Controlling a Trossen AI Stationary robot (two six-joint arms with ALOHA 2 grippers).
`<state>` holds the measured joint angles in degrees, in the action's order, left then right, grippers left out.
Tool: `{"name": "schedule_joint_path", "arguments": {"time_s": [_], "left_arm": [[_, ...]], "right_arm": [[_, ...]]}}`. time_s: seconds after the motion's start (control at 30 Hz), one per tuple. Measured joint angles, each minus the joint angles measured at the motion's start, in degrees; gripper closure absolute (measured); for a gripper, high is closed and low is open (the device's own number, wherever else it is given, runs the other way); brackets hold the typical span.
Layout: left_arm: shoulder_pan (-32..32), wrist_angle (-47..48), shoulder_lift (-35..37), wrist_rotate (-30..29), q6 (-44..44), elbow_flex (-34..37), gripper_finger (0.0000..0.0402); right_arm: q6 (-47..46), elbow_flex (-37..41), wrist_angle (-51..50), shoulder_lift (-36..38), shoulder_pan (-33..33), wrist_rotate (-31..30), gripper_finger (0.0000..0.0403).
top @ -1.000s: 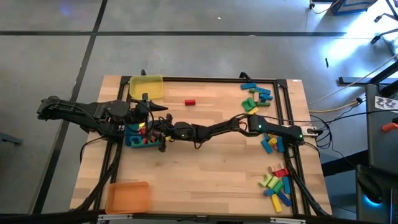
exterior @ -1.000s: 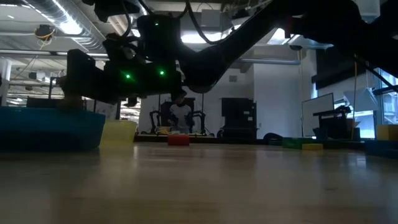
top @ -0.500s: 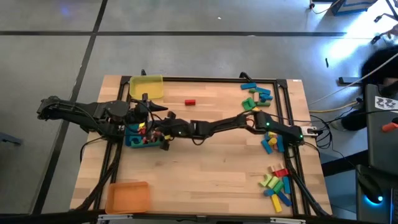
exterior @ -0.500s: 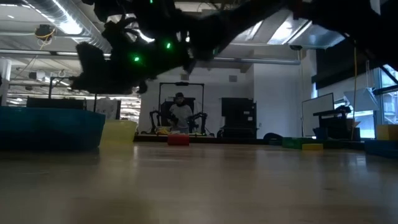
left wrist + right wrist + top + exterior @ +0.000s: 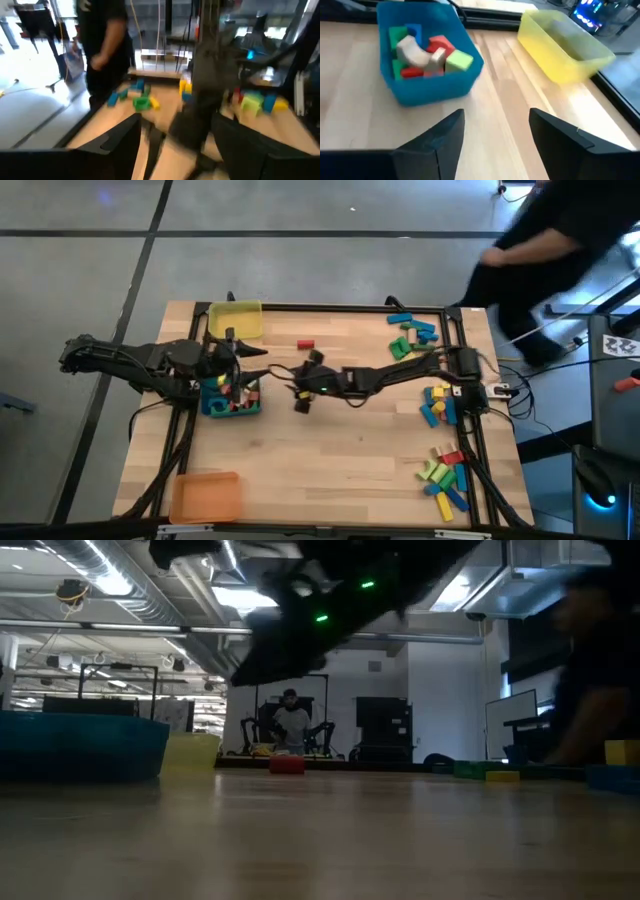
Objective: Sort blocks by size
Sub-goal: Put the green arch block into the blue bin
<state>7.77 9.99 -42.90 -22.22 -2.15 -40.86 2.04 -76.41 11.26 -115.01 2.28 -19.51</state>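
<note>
A blue tray near the table's left edge holds several blocks in red, green, blue and pale grey. My right gripper hovers open and empty over bare wood just right of that tray; in its wrist view the fingers frame the table short of the tray. My left gripper waits open above the tray's far side, holding nothing. One red block lies alone on the wood at the far middle. More blocks lie in heaps at the far right, the right edge and the near right.
A yellow tray stands at the far left, an orange tray at the near left corner. A person moves past the table's far right corner. Bare wood stretches across the table's middle and near side.
My right gripper has pulled back from over the blue tray toward the table's right edge, tipping from steeply down to a slant. A person has come into view beyond the far right corner.
</note>
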Motion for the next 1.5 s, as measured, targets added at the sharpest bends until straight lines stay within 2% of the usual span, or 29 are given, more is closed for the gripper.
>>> {"name": "schedule_joint_path", "arguments": {"time_s": [0.33, 0.57, 0.7, 0.83, 0.93, 1.07, 1.2, 1.37, 1.5], "left_arm": [[-0.10, 0.23, -4.92, 0.13, 0.84, 0.17, 0.0174], [-3.77, 0.15, -11.63, 0.13, 0.04, 0.20, 0.0174], [-7.61, -1.02, -16.73, 0.71, -0.26, 0.15, 0.0174], [-11.47, -3.26, -21.93, 6.53, -1.71, 0.19, 0.0174], [-13.19, -4.46, -25.88, 10.46, -2.80, 0.15, 0.0174], [-14.26, -5.29, -30.65, 10.67, -4.70, 0.15, 0.0174], [-14.13, -5.46, -34.33, 10.67, -5.56, 0.15, 0.0174], [-13.35, -7.88, -36.99, 10.69, -6.63, 0.15, 0.0174], [-13.33, -11.45, -38.53, 10.68, -7.50, 0.15, 0.0174]], "right_arm": [[-8.41, 23.02, 0.55, 17.87, -0.07, -5.50, 0.0178], [-14.39, 33.29, -4.03, 27.93, -1.43, -11.51, 0.0178], [-18.80, 34.66, -13.03, 30.71, -4.74, -13.49, 0.0178], [-22.29, 34.63, -20.20, 31.63, -8.74, -13.51, 0.0178], [-23.00, 34.61, -21.69, 31.79, -11.23, -12.95, 0.0178], [-22.62, 34.63, -22.26, 31.31, -13.01, -9.37, 0.0178], [-21.30, 34.63, -23.45, 31.18, -12.80, -3.19, 0.0178], [-27.21, 34.61, -30.49, 31.18, -14.70, -8.46, 0.0178], [-29.90, 34.61, -36.18, 31.18, -20.25, -6.78, 0.0178]]}}
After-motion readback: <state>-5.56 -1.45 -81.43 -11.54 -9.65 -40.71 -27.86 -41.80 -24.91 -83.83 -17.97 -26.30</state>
